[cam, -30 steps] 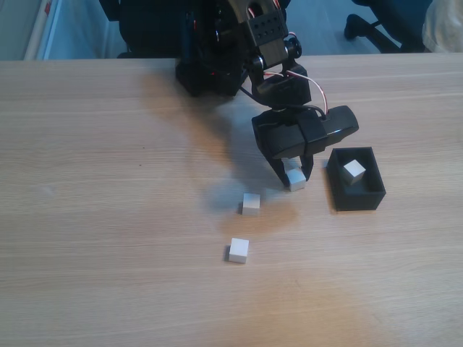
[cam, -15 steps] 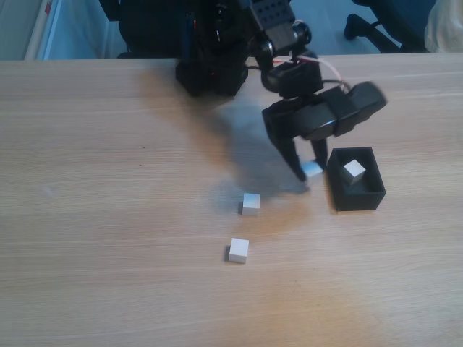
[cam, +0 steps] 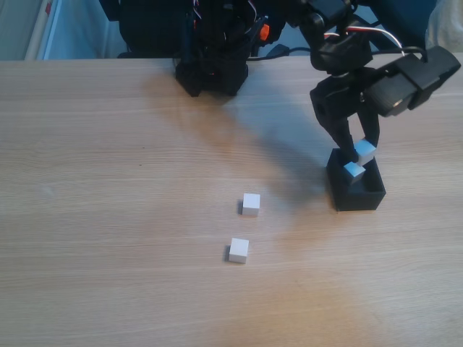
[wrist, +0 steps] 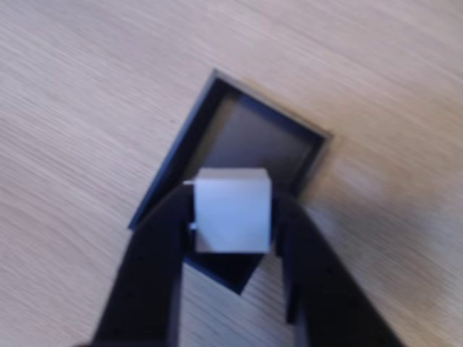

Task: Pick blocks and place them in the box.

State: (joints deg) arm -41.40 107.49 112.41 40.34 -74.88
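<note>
In the fixed view, two white blocks lie loose on the wooden counter (cam: 87, 217) just below centre; the lower block (cam: 239, 250) sits below and slightly left of the upper block (cam: 251, 204), the two near each other but apart; in the upper middle of the frame stands the dark arm base (cam: 213, 69); right of centre the black box (cam: 356, 194) rests on the counter, well apart from the loose pair, with a white block inside it (cam: 354, 170) near its far wall; directly above the box hang the jaws (cam: 359, 152), pinching a held block (cam: 365, 151) that sits just above and right of the one inside.

In the wrist view, the box (wrist: 177, 163) lies tilted like a diamond at frame centre on the counter (wrist: 65, 108); the jaws (wrist: 233, 217) rise from the lower edge, pressed against both sides of the held block (wrist: 233, 210), which is over the box's near corner.
</note>
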